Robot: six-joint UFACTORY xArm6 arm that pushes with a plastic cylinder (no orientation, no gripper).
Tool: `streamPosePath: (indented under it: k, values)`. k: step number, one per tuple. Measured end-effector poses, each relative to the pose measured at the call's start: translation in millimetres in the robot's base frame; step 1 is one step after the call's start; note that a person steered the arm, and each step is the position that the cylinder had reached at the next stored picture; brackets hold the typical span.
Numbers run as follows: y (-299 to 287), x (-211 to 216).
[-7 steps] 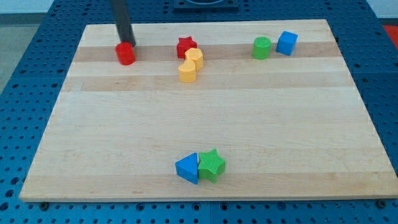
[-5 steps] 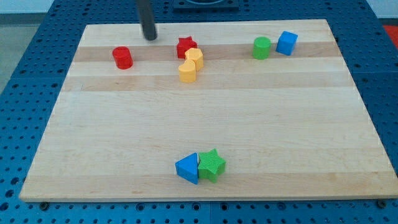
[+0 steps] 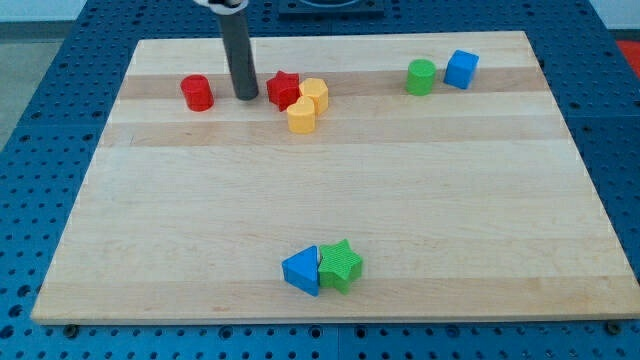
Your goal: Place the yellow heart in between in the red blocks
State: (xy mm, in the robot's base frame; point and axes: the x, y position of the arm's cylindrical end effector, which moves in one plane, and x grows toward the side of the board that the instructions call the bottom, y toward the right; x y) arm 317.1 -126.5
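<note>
A big light wooden board (image 3: 330, 190) lies on a blue table with rows of little holes (image 3: 30, 120), and the board fills most of the view. A straight dark rod (image 3: 240, 55) comes down from the view's top, and my tip (image 3: 246, 97) sits on the board near the top edge. I have no claws to open or close, only this one rod, and it holds nothing. My tip stands between the two red blocks. The red round block (image 3: 197, 92) is near it on the view's left, with a small gap of bare wood. The red star block (image 3: 283, 90) is just beside it on the view's right, and I cannot tell if they touch. The yellow heart block (image 3: 307, 105) sits right against the red star on the star's right and a little lower, so it is on the far side of the star and is not between the red blocks. Farther to the view's right, along the same top strip, a green round block (image 3: 421, 76) sits near a blue cube block (image 3: 461, 68). Down near the view's bottom, well apart from all the others, a blue triangle block (image 3: 301, 270) and a green star block (image 3: 341, 265) touch each other side by side.
</note>
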Motion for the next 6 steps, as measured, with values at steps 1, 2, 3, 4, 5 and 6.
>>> streamPosePath:
  k: [1,2,3,4,5,6]
  values:
    - [15,-44]
    - [58,-73]
    - [97,-59]
    - [95,-42]
    - [64,-34]
    - [27,-29]
